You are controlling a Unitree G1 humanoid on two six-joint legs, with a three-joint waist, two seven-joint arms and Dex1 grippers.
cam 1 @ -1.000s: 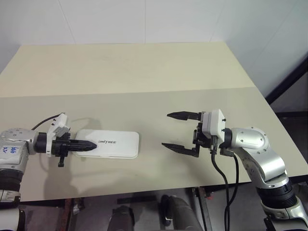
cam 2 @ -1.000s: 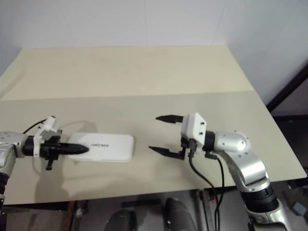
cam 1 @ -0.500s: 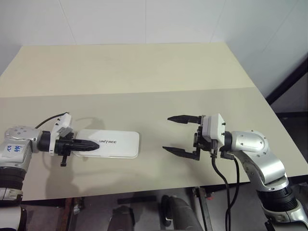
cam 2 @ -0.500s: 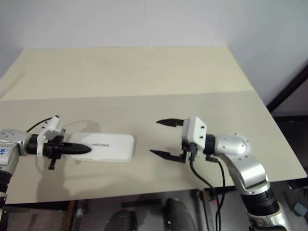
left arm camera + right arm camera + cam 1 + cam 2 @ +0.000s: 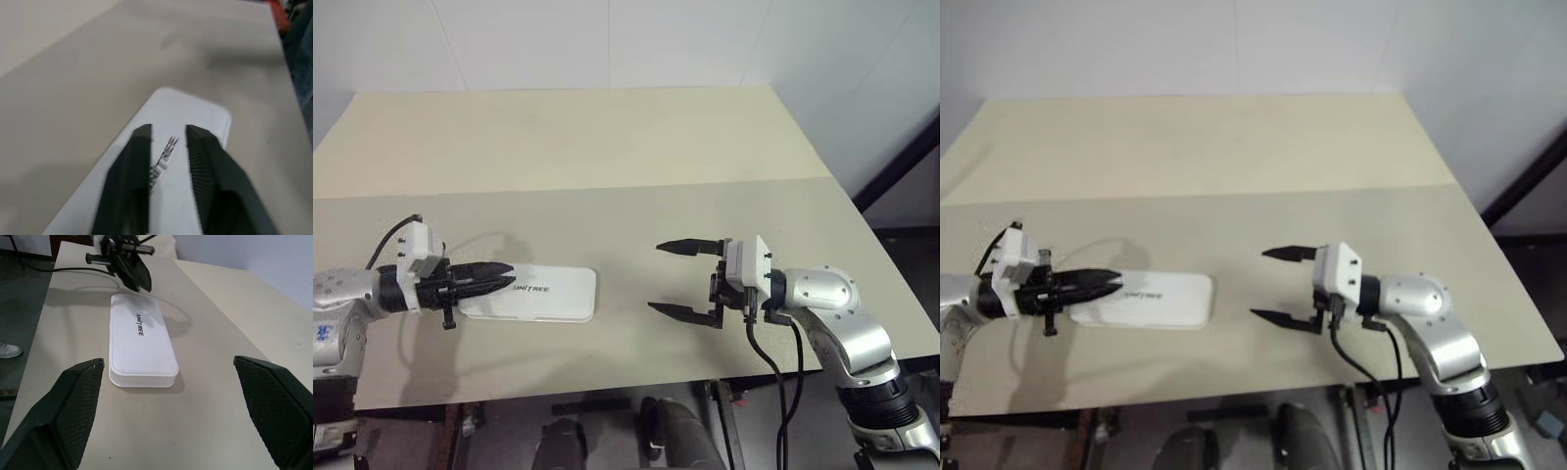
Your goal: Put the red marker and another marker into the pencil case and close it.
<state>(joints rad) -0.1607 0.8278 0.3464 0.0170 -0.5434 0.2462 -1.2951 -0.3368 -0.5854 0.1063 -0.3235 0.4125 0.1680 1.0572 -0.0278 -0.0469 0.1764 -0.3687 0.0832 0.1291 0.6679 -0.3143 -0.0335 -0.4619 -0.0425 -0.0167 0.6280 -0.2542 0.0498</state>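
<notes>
The white pencil case [image 5: 548, 293] lies flat on the table with its lid down and dark lettering on top. The red marker and the other marker are out of view. My left gripper [image 5: 507, 274] hovers level just above the case's left end, pointing along it. In the left wrist view its fingers [image 5: 142, 161] stand a narrow gap apart with nothing between them. My right gripper [image 5: 655, 276] hangs wide open and empty a hand's width to the right of the case [image 5: 142, 340], facing it.
The beige table [image 5: 607, 166] stretches far behind the case, with a seam running across its middle. Its front edge runs close below both grippers and the right edge lies beyond my right arm. A black cable hangs from the right wrist.
My left gripper has lifted off the case's lid, drawn slightly back, and its fingers have parted from shut to a narrow gap. The right gripper and the case have stayed put.
</notes>
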